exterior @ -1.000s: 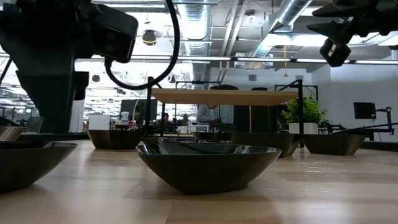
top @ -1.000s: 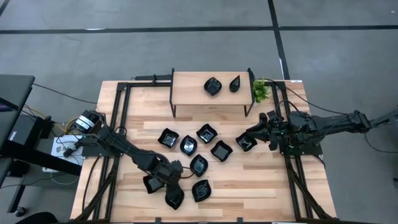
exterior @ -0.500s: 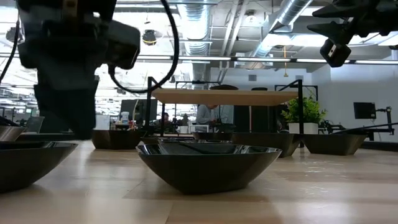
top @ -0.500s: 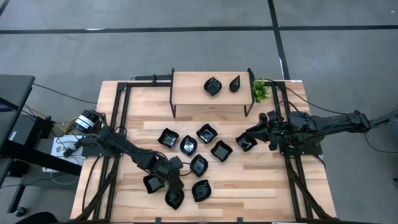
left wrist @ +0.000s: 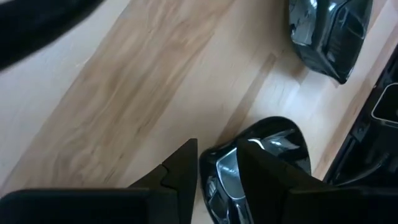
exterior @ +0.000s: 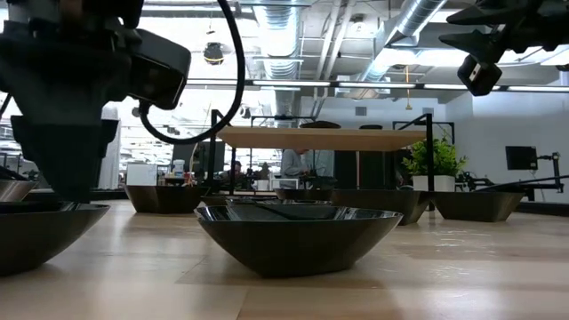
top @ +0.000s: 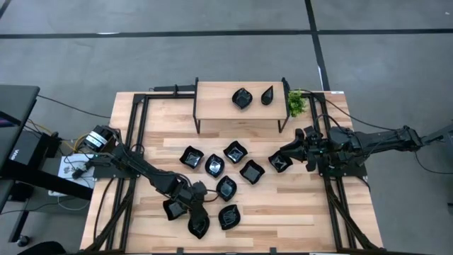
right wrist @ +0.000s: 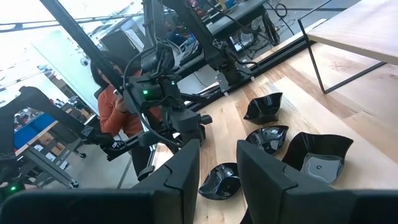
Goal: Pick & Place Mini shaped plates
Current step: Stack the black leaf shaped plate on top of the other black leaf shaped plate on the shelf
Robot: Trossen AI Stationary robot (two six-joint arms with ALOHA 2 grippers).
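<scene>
No writing, label, brand mark, number or sign can be read in any of the views. The dark box (top: 19, 152) just off the left edge of the worktop (top: 297, 205) carries a small pale mark on its top, but it is too small to make out.

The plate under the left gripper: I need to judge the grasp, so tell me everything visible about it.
The plate is small, glossy black and rounded, apparently glazed ceramic, lying upright on the wooden table near its front left. The left gripper straddles its rim, one finger inside the bowl, one outside. Whether the fingers press the rim cannot be told. Another black plate lies nearby, apart.
</scene>
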